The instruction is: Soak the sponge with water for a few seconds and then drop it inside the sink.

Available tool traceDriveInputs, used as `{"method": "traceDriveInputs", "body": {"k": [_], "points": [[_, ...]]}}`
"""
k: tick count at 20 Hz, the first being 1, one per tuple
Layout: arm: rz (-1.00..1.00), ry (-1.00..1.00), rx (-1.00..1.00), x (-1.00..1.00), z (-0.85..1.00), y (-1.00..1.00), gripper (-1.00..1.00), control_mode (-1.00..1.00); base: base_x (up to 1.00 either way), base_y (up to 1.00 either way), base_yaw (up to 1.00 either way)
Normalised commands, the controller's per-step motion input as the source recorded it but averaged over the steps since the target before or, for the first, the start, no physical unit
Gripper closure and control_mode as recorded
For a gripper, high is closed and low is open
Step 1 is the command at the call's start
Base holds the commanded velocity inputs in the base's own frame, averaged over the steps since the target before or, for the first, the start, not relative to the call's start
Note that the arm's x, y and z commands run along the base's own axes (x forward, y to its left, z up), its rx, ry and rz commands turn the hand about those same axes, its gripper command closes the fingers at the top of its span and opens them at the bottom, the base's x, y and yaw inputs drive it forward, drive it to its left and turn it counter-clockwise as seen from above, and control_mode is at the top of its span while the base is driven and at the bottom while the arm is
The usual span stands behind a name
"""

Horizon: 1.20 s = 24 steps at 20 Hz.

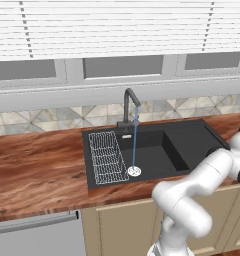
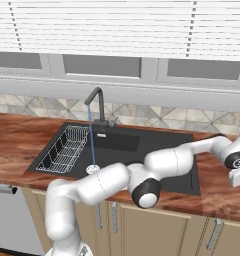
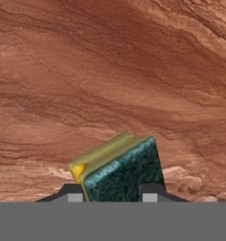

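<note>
No readable writing anywhere — gripper (image 3: pixel 112 197) pinching the sponge (image 3: pixel 117 169) between its fingertips over the wooden counter (image 3: pixel 110 70).

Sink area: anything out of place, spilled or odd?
Nothing spilled or damaged. The faucet is running with nothing under it: the water falls straight to the drain of the sink. The sponge sits tilted between the gripper fingertips over the wooden counter, away from the stream.
</note>
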Motion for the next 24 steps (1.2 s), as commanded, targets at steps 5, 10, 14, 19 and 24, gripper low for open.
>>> {"method": "traceDriveInputs", "body": {"k": [5,10,14,19,24], "points": [[0.00,0.02,0.04,-0.26,0.01,0.34,1.00,-1.00,0.00,0.00,0.00],[0.00,0.00,0.03,-0.06,0.00,0.41,1.00,-1.00,0.00,0.00,0.00],[0.00,-0.02,0.00,0.00,0.00,0.48,1.00,-1.00,0.00,0.00,0.00],[0.00,-0.09,0.00,-0.04,0.00,0.66,1.00,-1.00,0.00,0.00,0.00],[0.00,-0.17,0.00,-0.02,0.00,0.72,1.00,-1.00,0.00,0.00,0.00]]}}
